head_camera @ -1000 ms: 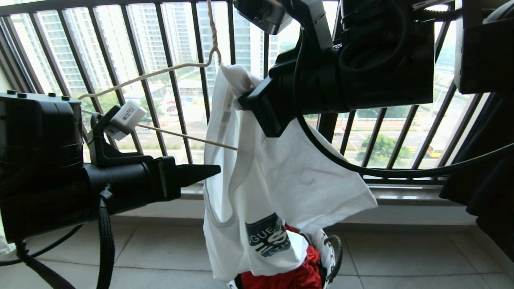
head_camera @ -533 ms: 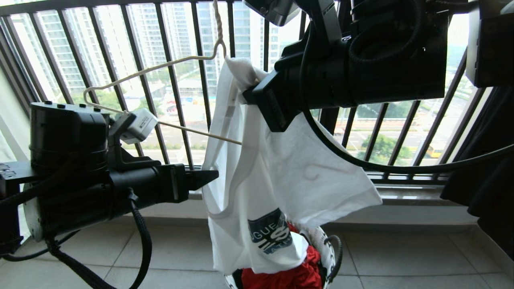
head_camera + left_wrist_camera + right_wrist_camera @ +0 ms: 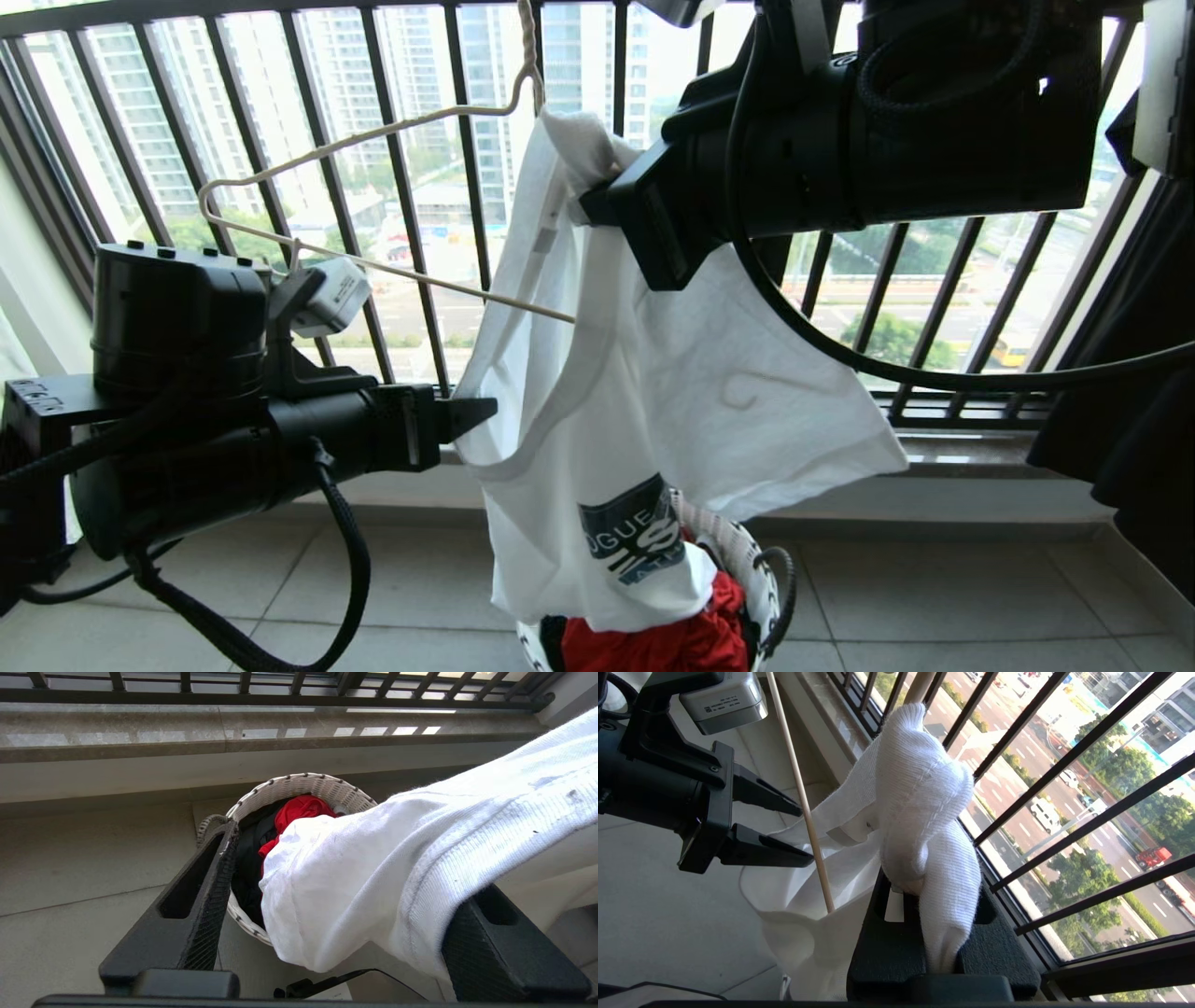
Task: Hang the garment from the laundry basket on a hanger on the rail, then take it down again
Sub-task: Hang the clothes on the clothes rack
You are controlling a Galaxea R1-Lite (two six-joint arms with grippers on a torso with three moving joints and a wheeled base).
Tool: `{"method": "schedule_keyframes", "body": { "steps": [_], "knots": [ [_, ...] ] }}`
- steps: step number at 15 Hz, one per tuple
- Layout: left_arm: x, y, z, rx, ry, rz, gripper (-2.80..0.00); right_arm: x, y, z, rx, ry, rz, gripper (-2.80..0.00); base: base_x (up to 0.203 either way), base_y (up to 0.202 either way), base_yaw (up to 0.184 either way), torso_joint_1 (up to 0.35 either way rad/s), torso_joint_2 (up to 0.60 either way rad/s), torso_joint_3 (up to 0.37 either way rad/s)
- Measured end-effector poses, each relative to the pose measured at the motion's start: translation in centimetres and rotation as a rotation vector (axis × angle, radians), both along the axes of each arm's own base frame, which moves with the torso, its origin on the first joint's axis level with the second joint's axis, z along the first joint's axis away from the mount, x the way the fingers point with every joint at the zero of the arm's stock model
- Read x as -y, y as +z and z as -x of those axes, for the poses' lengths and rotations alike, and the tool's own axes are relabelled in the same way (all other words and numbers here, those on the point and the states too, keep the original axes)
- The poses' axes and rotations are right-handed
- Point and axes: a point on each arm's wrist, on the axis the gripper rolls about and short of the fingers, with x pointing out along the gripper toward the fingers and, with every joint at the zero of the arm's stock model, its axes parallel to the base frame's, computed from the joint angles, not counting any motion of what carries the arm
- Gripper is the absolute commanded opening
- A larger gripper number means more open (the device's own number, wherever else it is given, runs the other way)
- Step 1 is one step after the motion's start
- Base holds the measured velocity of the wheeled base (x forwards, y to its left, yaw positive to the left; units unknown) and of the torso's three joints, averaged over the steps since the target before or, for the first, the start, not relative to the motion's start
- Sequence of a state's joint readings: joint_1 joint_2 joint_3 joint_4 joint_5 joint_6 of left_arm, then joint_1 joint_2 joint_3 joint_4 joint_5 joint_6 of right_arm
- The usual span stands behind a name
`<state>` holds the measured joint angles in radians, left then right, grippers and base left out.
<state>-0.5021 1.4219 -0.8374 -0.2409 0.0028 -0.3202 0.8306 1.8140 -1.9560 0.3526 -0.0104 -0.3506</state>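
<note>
The white cotton T-shirt with the navy lettered logo [image 3: 644, 392] hangs limp, its hem over the small round white-and-black woven laundry basket [image 3: 756, 569] on the balcony floor. It is light, soft and floppy, so it will sag and bunch; the thicker collar hem is the best place to grip. The right tool [image 3: 924, 933] is clamped tight on a bunched fold near the collar, beside the thin cream wire hanger [image 3: 373, 145]. The left tool [image 3: 336, 914] stands wide apart around a fold of cloth, seemingly without pinching it.
</note>
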Motion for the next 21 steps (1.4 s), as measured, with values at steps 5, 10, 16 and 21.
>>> {"method": "schedule_keyframes", "body": {
  "steps": [5,10,16,21],
  "knots": [
    [-0.3,0.1,-0.2,0.004,0.015,0.003,-2.8,0.2,0.1,0.1,0.0,-0.001,0.0,-2.8,0.0,0.0,0.0,0.0,0.0,0.0],
    [-1.9,0.9,-1.2,0.028,0.087,0.017,-2.8,1.4,0.4,-0.1,0.001,-0.03,-0.005,-2.8,0.0,0.0,0.0,0.0,0.0,0.0],
    [-3.5,1.6,-2.3,0.046,0.16,0.023,-2.8,3.2,-0.2,-0.6,-0.027,-0.06,0.009,-2.8,0.0,0.0,0.0,0.0,0.0,0.0],
    [-4.9,1.7,-3.6,0.038,0.179,0.037,-2.8,5.0,-0.7,-1.1,-0.057,-0.05,0.005,-2.8,0.0,0.0,0.0,0.0,0.0,0.0]
  ]
}}
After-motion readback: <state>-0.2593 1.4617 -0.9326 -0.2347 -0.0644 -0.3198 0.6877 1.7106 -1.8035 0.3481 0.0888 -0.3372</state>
